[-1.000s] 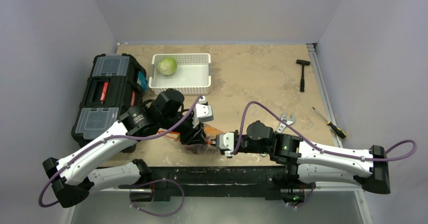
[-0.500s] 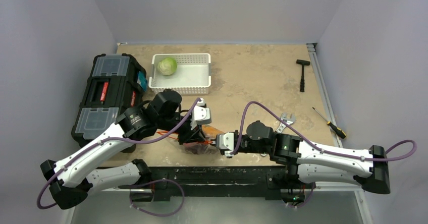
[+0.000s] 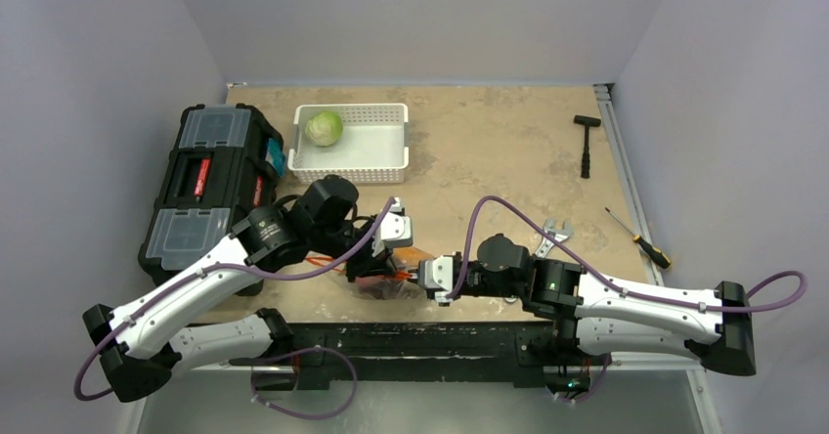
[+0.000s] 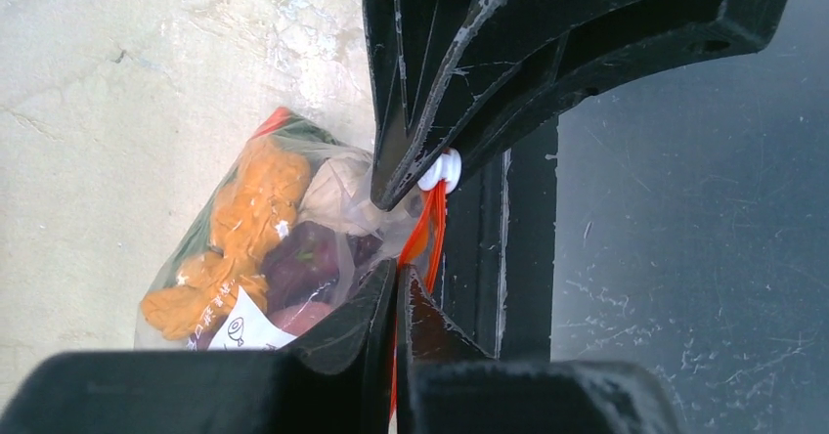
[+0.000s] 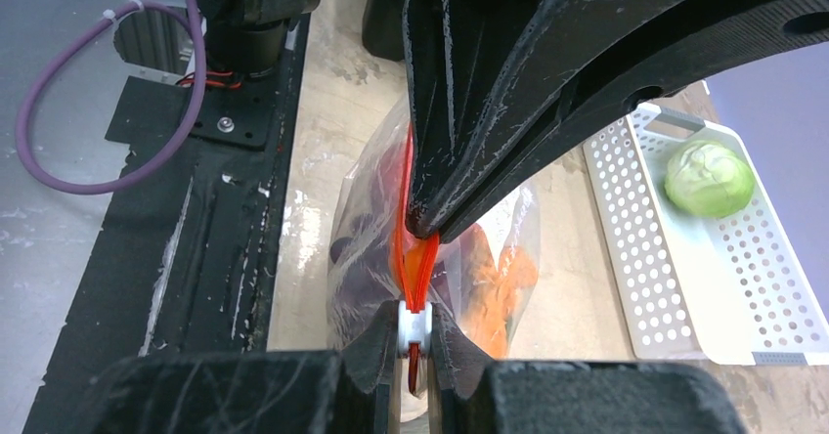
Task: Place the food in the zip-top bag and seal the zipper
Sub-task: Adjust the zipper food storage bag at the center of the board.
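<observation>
The clear zip-top bag (image 3: 383,283) lies at the table's near edge, between my two grippers. Inside it I see food: a knobbly orange lump (image 4: 249,209), dark red grapes (image 4: 308,258), a white radish (image 4: 337,185) and a pink peach (image 4: 298,317). My left gripper (image 4: 398,276) is shut on the orange-red zipper (image 4: 430,224) near one end. My right gripper (image 5: 414,322) is shut on the zipper's white slider (image 5: 414,328), facing the left gripper (image 5: 420,229). The two zipper tracks (image 5: 403,209) part between the grippers. A green cabbage (image 3: 324,128) sits in the white basket (image 3: 376,165).
A black toolbox (image 3: 210,175) stands at the left, close to my left arm. A wrench (image 3: 550,235), a screwdriver (image 3: 640,240) and a hammer (image 3: 586,141) lie on the right side. The black mounting rail (image 3: 440,341) runs right beside the bag.
My left gripper has closed onto the zipper strip and its wrist has shifted slightly. The right gripper has stayed shut on the slider without moving.
</observation>
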